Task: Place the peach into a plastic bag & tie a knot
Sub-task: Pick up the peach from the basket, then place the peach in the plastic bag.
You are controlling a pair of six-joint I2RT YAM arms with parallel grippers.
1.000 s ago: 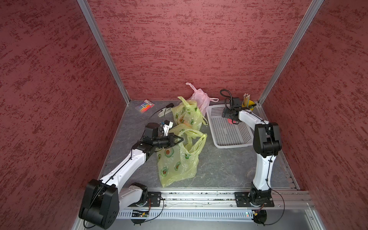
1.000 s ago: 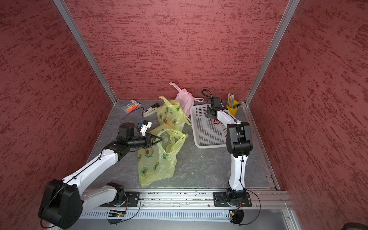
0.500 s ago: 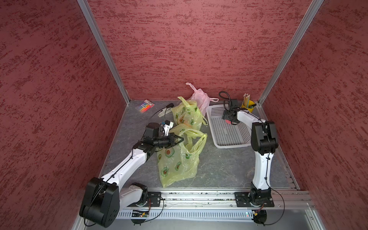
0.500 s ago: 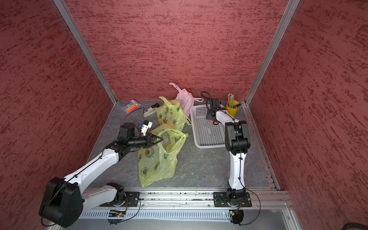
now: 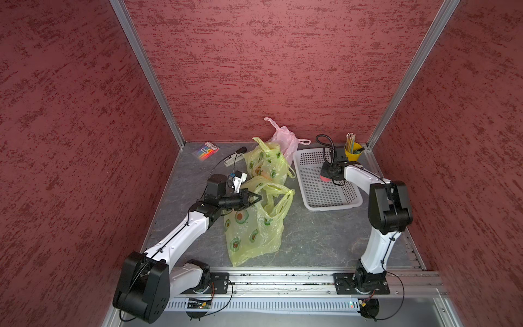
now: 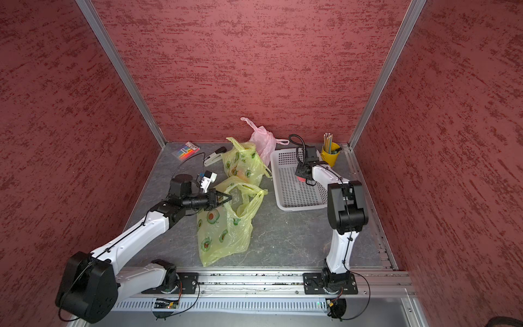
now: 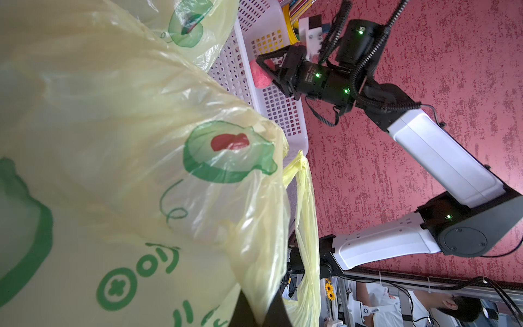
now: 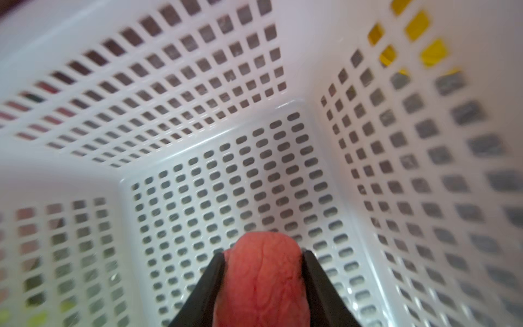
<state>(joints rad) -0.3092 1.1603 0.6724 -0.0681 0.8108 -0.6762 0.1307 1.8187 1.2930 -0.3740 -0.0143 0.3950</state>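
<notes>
Though tiny overhead, peach (image 8: 263,280) between fingers (image 8: 203,288)

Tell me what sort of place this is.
Probably a lab robot test booth: red panel walls on aluminium posts, with a left arm and right arm bolted to a front rail.

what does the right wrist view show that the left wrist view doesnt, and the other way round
Only the right wrist view: a close look at the right pincer, with a finger against each side of the peach, and the floor of the basket beyond it.
Only the left wrist view: the yellow bag pinched in the shut left pincer, the whole right arm, and a person beyond the rail.
Both: the peach between the right pincer's fingers, at the basket.
</notes>
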